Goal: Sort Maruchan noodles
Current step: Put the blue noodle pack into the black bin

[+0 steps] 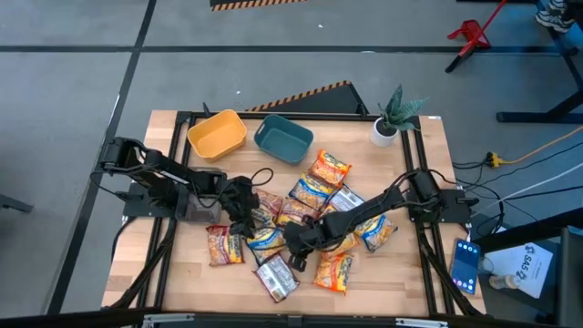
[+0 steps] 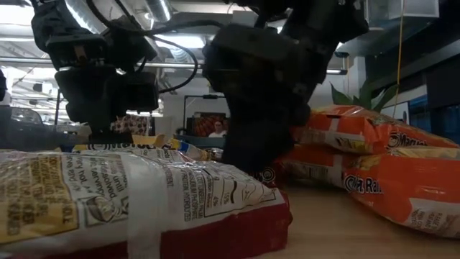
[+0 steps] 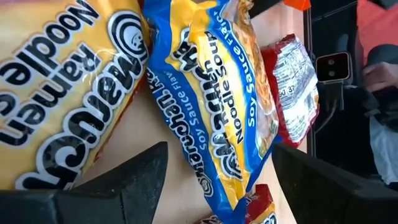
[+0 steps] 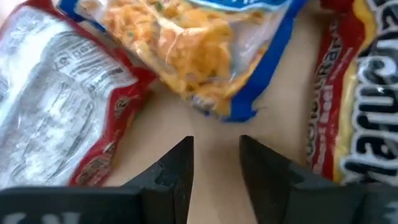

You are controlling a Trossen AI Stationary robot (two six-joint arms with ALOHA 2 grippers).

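Sorting looked barely begun — noodle packets lay heaped mid-table, both bins empty; left pincer and right pincer both apart, holding nothing

Two dark jointed arms trailing black cables, each with blocky black fingers.

Low view: arms hide part of the room. Red packet cut off at left edge. Person behind table too small to make out.

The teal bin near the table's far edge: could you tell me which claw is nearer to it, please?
Left. The left claw sits over the packets just below the teal bin; the right claw is lower, farther toward the near edge.
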